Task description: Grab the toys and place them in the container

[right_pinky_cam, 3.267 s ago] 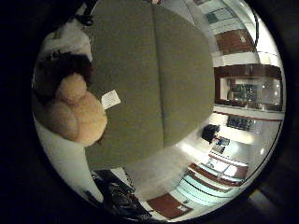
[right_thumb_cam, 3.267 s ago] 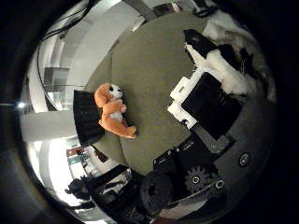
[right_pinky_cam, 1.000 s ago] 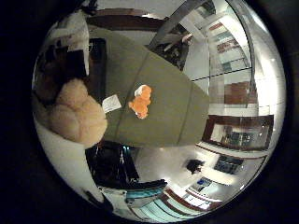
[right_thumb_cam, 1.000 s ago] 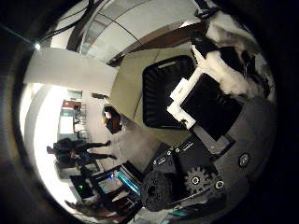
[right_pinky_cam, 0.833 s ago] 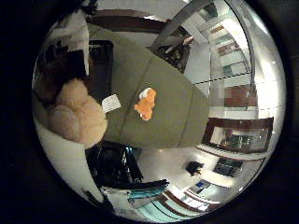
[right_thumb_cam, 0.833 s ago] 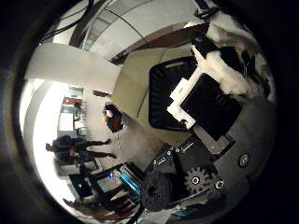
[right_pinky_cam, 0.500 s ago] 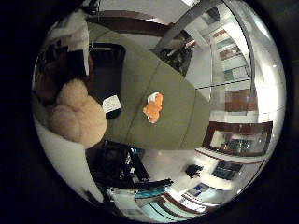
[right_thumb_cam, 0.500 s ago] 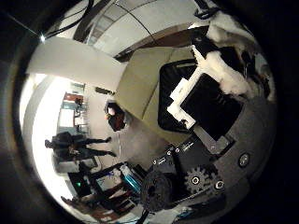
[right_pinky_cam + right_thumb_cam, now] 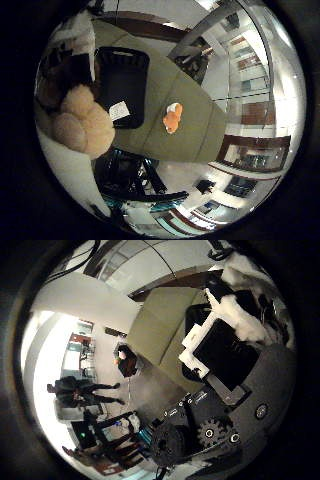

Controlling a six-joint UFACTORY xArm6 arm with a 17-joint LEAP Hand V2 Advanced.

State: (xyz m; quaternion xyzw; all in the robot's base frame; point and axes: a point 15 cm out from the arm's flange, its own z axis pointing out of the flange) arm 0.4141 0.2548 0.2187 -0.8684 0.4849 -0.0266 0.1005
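Olive-green table [image 9: 195, 125] stood in a bright room with glass walls and wooden shelves. On it lay a black container [image 9: 122, 85] and, beside it, an orange toy [image 9: 173, 119]. The hand [image 9: 230, 355] had its fingers curled around a tan plush toy [image 9: 82, 127], close to the palm.

We see olive-green table [image 9: 200, 125], black chair [image 9: 127, 361] beside its edge, glossy pale floor [image 9: 150, 390] beneath

Plush toy [image 9: 82, 127]: fuzzy tan pile, soft, with a white paper-like tag
Orange toy [image 9: 172, 119]: soft, matt cloth
Container [image 9: 121, 82]: black plastic, dull sheen
Bench [image 9: 180, 135]: olive, matt, smooth
Hand [image 9: 220, 355]: matt black and white hard plastic
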